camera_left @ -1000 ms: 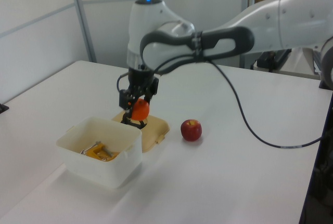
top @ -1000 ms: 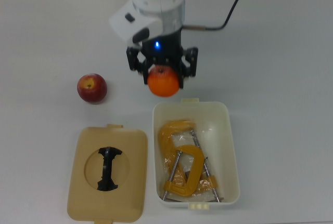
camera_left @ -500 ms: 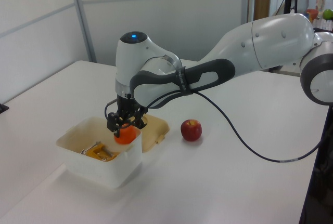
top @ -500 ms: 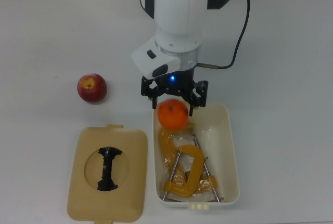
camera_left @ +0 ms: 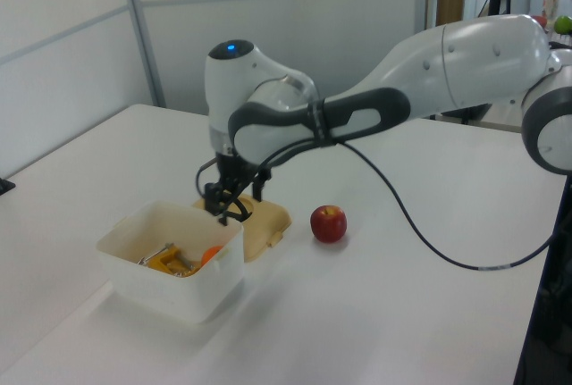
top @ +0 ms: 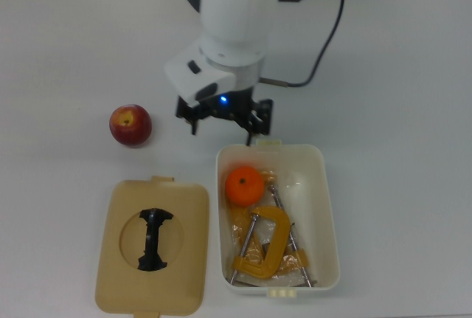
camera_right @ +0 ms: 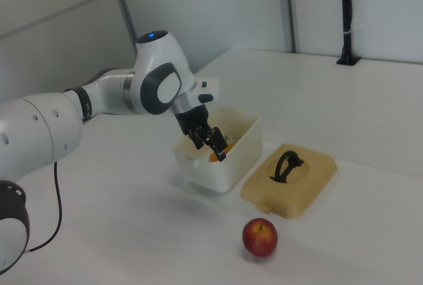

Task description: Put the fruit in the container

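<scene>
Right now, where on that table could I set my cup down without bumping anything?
The widest bare stretch is in the top view's right, beyond the white tub. The strip at the top view's left, past the apple and tan lid, is also free. It is crowded around the hand, and the tub holds the mandarin and clamps.

On my top view I see a flat tan lid (top: 122, 215) lying on the white table (top: 398, 111), well toward 7 o'clock of the frame. Its black handle (top: 153, 238) sits in a round recess and runs from 12 to 6 o'clock, and small tabs stick out at the lid's 12 and 6 o'clock edges. At 3 o'clock of the lid lie yellow clamps (top: 269, 248) with bare metal screws, overlapping on crinkled clear plastic. On my right view a black post (camera_right: 345, 14) stands at the table's far edge, toward 1 o'clock
</scene>
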`<state>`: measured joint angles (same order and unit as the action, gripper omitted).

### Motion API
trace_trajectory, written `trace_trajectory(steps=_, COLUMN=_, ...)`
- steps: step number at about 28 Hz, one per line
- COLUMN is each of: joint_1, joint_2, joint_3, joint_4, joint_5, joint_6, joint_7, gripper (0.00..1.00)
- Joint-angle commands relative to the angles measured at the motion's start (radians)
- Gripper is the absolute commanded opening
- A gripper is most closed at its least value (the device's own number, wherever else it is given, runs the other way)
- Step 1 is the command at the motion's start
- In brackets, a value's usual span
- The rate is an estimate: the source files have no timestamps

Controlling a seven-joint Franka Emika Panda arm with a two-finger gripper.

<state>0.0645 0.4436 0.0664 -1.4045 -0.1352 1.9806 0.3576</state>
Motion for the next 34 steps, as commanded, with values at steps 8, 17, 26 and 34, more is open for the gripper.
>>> trace_trajectory(steps=8, joint_1=-0.169, joint_2=-0.059, joint_3=-0.005, joint_4=-0.034, joint_5=0.020, joint_6=-0.236, joint_7=-0.308, gripper=1.00)
trace_trajectory(steps=17, joint_1=-0.255, joint_2=-0.048, joint_3=-0.008, joint_4=-0.175, joint_5=-0.072, joint_6=-0.101, joint_7=-0.362, gripper=1.00)
trace_trajectory(steps=26, joint_1=-0.253, joint_2=-0.042, joint_3=-0.016, joint_4=-0.327, joint_5=-0.159, joint_6=0.085, joint_7=-0.307, gripper=1.00)
trace_trajectory(steps=34, joint_1=-0.250, joint_2=-0.049, joint_3=-0.013, joint_4=-0.340, joint_5=-0.167, joint_6=0.113, joint_7=-0.266, gripper=1.00)
